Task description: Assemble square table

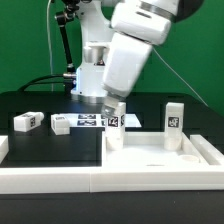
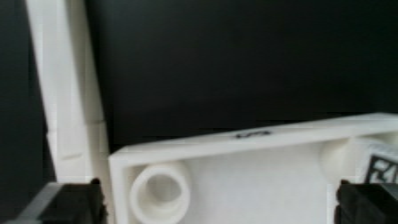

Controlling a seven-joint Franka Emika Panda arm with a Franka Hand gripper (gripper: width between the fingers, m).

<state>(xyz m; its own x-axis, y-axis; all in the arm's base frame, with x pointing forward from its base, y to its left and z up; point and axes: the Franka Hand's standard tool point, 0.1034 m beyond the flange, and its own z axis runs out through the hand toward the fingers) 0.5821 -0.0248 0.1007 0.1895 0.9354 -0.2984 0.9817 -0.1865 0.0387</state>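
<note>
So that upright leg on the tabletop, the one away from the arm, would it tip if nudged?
Probably, unless it is screwed in, which I cannot tell: the leg stands tall on a narrow end on the tabletop. It looks like stiff, smooth plastic, so likely light and a bit slippery.

No readable text; leg blocks [image 1: 27, 121] carry tags [image 1: 175, 119]

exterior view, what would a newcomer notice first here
The big white robot arm fills the middle of the exterior view, its claw hanging open by an upright leg block at a corner of the white tabletop. A second leg block stands at the tabletop's corner toward the exterior view's right. Two loose leg blocks lie on the dark table toward its left.
</note>
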